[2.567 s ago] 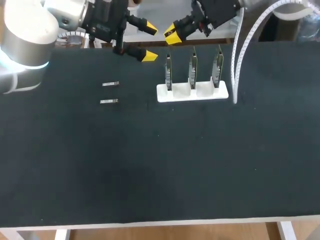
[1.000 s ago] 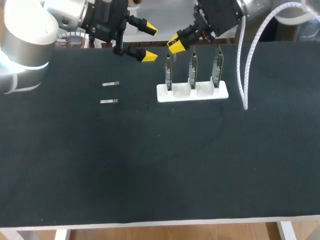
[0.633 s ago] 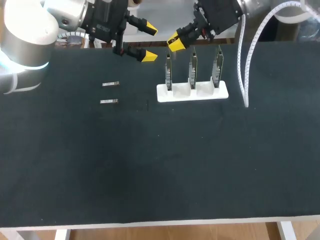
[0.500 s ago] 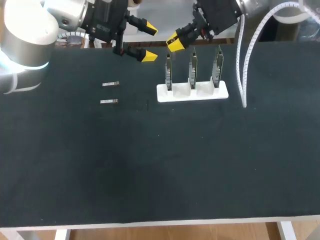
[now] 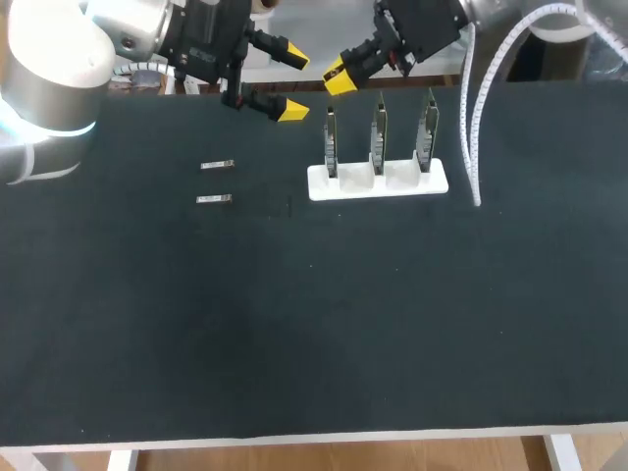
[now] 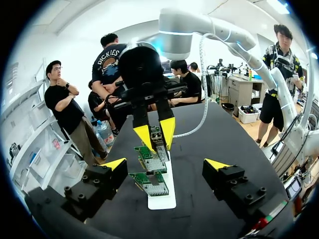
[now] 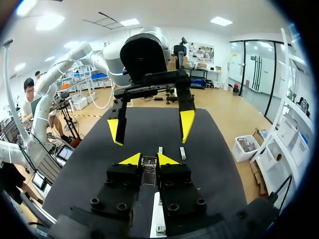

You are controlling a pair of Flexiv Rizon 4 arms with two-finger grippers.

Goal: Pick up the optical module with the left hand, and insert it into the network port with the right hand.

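Hovering by the left end of the white stand (image 5: 378,183), the right gripper (image 5: 338,77) is clamped on a module (image 7: 148,168), above the leftmost of three upright cards (image 5: 331,145). The left gripper (image 5: 292,82) hangs beside it, fingers wide apart. Two loose modules (image 5: 215,165) lie on the table (image 5: 294,324), well apart from the stand.

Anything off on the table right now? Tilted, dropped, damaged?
Nothing stands out. The three boards stand upright in the white holder. Two optical modules lie flat off to its side. The right hand grips a third module, and the left hand is open and empty.
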